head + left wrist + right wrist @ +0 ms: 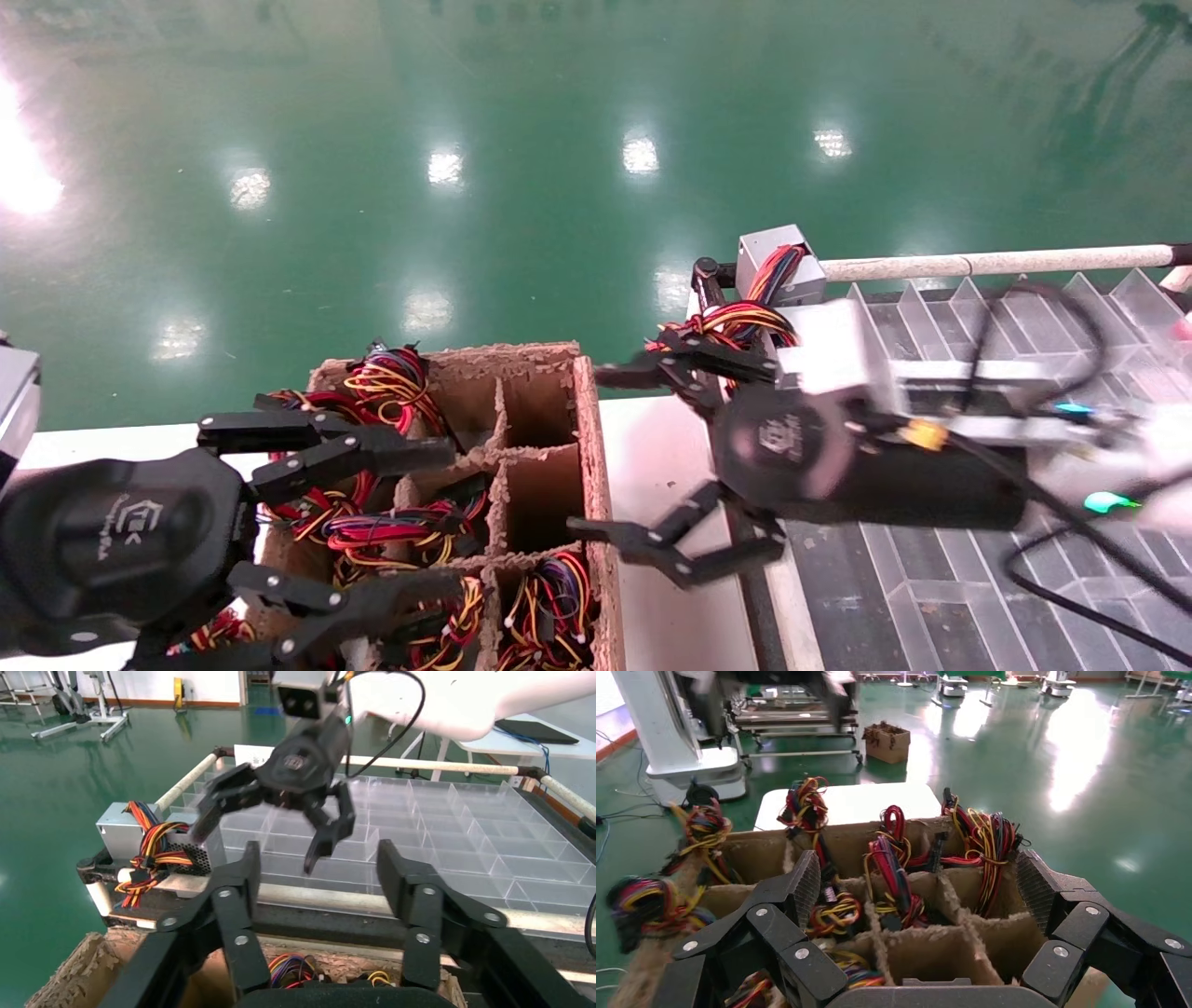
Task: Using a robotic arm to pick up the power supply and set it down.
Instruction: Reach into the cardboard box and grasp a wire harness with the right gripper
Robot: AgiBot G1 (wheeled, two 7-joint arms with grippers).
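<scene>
While the right black multi-fingered hand (684, 466) hangs released and empty, the silver-grey metal power supply (778, 264) with red-yellow wires sits just beside its fingers (652, 545), in the clear divided tray (941, 568). Likely returning: aim for a filled cell in the brown cardboard crate (587, 447), fingers clear of wires. Left black hand (279, 522) hovers released over the crate.

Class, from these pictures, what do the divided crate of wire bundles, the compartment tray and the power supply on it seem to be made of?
Crate: seemingly cardboard or pulp; matte brown, ragged fibrous edges.
Compartment tray: probably clear plastic; see-through glossy dividers.
Power supply: apparently sheet metal; dull silver-grey faces, perforated grille.
</scene>
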